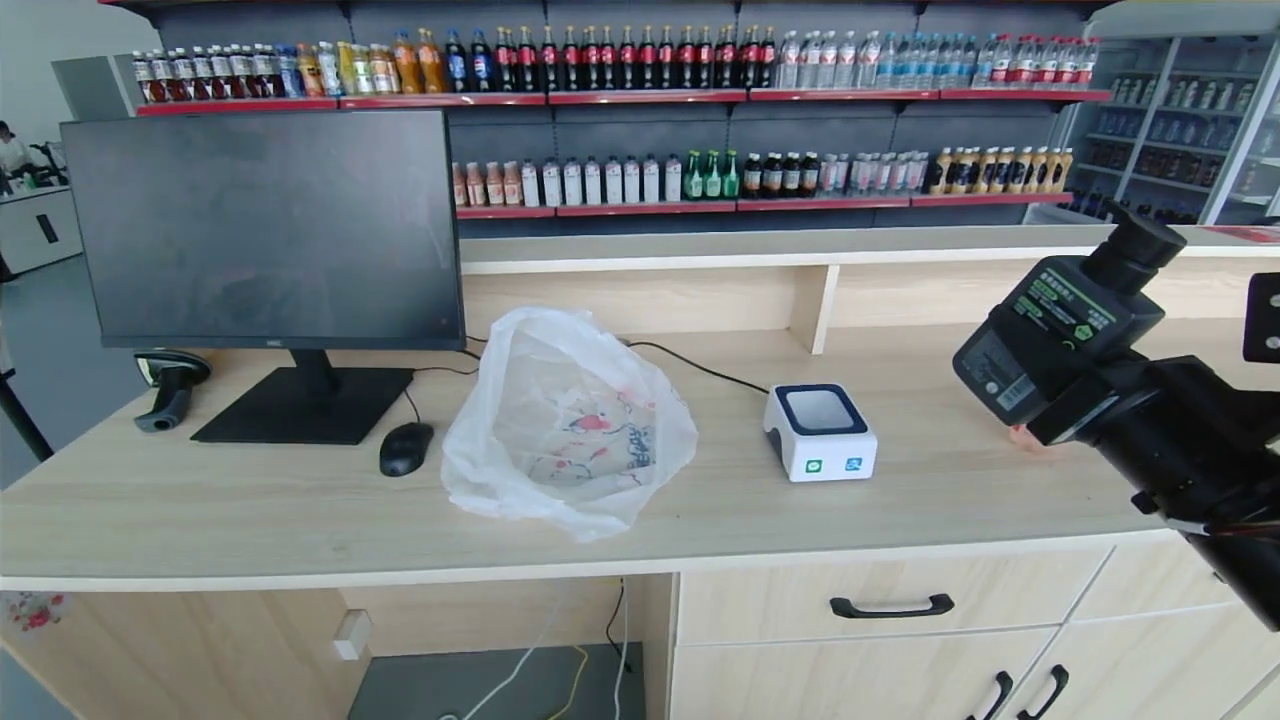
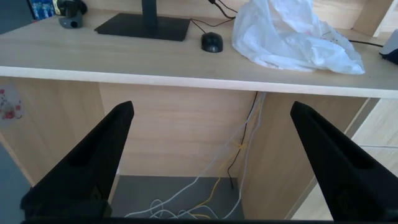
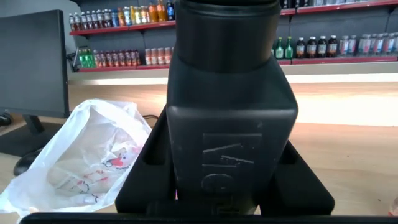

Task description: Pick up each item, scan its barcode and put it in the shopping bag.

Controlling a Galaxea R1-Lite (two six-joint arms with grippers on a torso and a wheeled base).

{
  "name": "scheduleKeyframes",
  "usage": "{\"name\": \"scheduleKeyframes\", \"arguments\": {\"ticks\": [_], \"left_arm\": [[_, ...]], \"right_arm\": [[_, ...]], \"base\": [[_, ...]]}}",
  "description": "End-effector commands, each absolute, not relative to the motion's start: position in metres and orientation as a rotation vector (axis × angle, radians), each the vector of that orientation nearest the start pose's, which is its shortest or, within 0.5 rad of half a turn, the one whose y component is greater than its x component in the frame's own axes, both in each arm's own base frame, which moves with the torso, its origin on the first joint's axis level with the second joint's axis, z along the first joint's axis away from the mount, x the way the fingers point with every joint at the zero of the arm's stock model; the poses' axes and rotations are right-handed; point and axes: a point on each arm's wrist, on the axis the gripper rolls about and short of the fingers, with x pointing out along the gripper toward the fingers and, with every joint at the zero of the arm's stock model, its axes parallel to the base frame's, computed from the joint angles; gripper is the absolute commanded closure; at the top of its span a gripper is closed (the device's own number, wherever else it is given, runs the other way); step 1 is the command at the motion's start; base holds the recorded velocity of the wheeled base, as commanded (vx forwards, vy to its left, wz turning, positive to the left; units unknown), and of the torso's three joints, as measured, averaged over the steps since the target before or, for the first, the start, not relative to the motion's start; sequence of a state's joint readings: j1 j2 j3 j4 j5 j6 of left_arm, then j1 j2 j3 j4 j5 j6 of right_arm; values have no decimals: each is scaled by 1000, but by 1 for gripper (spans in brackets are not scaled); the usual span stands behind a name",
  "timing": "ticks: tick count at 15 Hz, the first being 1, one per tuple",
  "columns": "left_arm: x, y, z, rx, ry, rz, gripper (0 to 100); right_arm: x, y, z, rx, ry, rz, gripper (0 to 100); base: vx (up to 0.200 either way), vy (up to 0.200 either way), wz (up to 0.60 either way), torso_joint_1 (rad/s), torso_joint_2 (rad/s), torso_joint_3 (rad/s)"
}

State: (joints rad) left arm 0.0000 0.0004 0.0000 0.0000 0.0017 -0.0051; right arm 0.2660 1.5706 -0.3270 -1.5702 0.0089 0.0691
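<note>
Black bottle, squared body, round cap, green label. It sits at the right edge of the head view, in the air above the counter. It is tilted, with the cap toward the upper right and the base toward the lower left.

The right gripper has it by the lower body. In the right wrist view the fingers are clamped flat against two opposite sides of the bottle.

A white barcode patch shows on the low side face, near the base.

The scanner, a small white box with a dark window on top, is right of centre on the counter, well apart from the bottle. The shopping bag is at centre, just left of the scanner, with its mouth standing open at the top.

The left gripper hangs low in front of the counter edge. Its fingers are wide apart and hold nothing.

Handling, as judged:
- **Bottle:** Hard plastic that won't give under the clamp. It is probably full of liquid, so it is weighty and top-heavy when tilted.
- **Grip:** The sides look smooth, so the bottle could pivot or slide in the grip. The flat faces are the right place to hold it, and the mid-body would be steadier than the base.
- **Barcode:** The patch should stay uncovered and turned toward the scanner window.
- **Bag:** Thin, limp film with a rim that could fold shut. The bottle should be lowered in base first rather than dropped.
</note>
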Motion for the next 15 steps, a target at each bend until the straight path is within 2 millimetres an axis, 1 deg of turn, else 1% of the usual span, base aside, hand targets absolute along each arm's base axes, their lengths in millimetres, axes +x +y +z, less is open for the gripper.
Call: {"name": "scheduleKeyframes", "arguments": {"ticks": [1, 7, 12, 15], "left_arm": [[-23, 0, 75, -6, 0, 3, 0], [-23, 0, 76, -6, -2, 3, 0], [-23, 0, 76, -6, -2, 3, 0], [-23, 0, 76, -5, -2, 3, 0]], "right_arm": [[219, 59, 191, 108, -311, 280, 100], [216, 59, 191, 108, -313, 280, 100], [219, 59, 191, 108, -311, 280, 100], [231, 63, 191, 94, -316, 284, 100]], "base": [[0, 0, 0, 0, 0, 0], [200, 0, 0, 0, -1, 5], [0, 0, 0, 0, 0, 0], [0, 0, 0, 0, 0, 0]]}}
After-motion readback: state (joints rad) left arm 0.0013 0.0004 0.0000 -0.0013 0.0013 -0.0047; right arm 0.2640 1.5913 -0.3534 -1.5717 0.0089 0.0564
